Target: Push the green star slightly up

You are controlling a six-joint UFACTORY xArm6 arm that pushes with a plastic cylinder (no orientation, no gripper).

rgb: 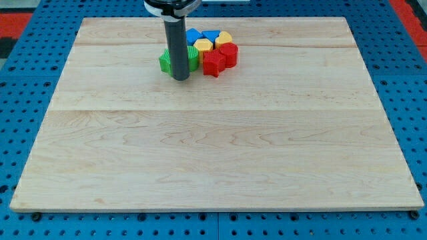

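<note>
The green star (165,61) lies near the top of the wooden board (213,147), left end of a tight cluster of blocks, and is partly hidden by my rod. My tip (181,78) rests on the board at the star's lower right edge, touching or nearly touching it. A second green block (193,56) peeks out just right of the rod. To the right sit a red star (213,63), a red block (228,54), a yellow hexagon (203,45), a yellow block (223,39), a blue block (194,35) and a blue triangle (211,35).
The board lies on a blue pegboard table (27,80). The board's top edge (213,18) runs just above the cluster. Red surface (17,17) shows at the view's top corners.
</note>
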